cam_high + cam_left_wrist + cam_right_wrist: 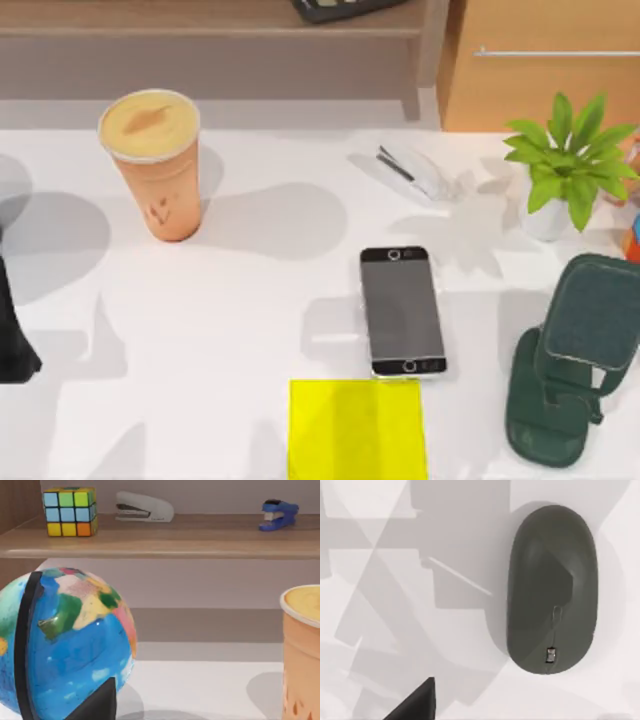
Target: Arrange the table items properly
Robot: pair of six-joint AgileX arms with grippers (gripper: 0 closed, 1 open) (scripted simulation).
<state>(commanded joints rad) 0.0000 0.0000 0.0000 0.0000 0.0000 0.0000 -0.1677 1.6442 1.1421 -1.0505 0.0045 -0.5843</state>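
The orange-tan lidded cup (152,165) stands upright at the back left of the white table (230,340); its side also shows in the left wrist view (301,655). The black smartphone (402,311) lies flat at centre right, just behind a yellow square pad (357,430). The dark grey mouse (551,587) lies on the tabletop beneath my right wrist camera, apart from a dark part of my right gripper (415,705). My left arm (12,335) sits at the left edge, left of and in front of the cup. A dark part of my left gripper (97,705) shows before a globe.
A dark green stand (565,365) is at the front right, a potted plant (565,170) and a white stapler (415,170) behind it. A globe (60,645) stands close to the left wrist. The wooden shelf (160,542) holds a colour cube (70,511) and two staplers.
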